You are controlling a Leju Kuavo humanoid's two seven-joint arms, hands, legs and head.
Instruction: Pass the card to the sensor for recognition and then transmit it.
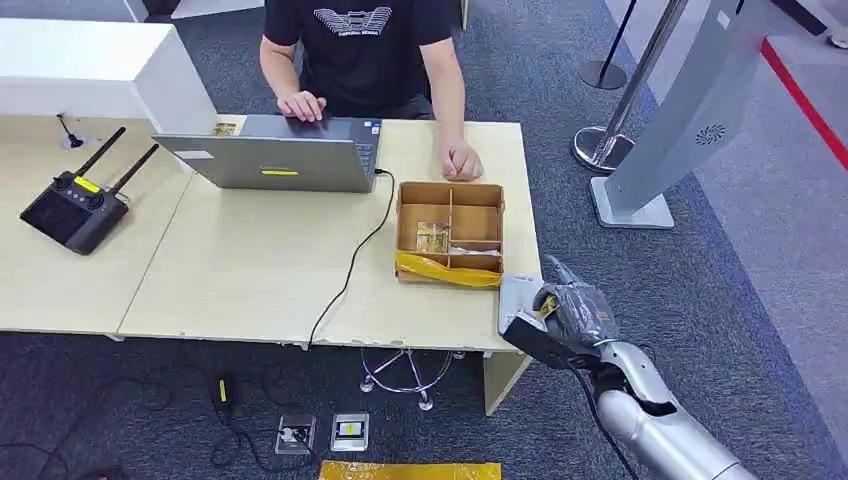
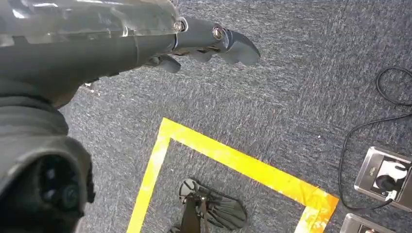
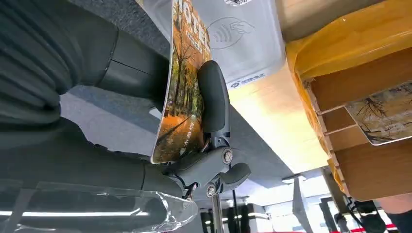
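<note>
My right hand (image 1: 572,312) pinches a card (image 3: 184,82) printed with an autumn tree scene, thumb on one face and fingers on the other. It holds the card on edge just over the grey contactless sensor pad (image 3: 238,39), which lies at the table's front right corner (image 1: 518,300). I cannot tell if the card touches the pad. Right behind the sensor stands a cardboard divider box (image 1: 450,232) with yellow tape along its front, and another card (image 1: 432,237) lies in one compartment. My left hand (image 2: 209,41) hangs over the carpet, fingers apart, holding nothing.
A person (image 1: 360,50) sits behind the table with one hand on a laptop (image 1: 275,155) and the other by the box. A black controller (image 1: 78,205) lies far left. A grey kiosk stand (image 1: 680,120) and stanchion base (image 1: 600,148) are at right. Floor sockets (image 1: 320,432) sit below.
</note>
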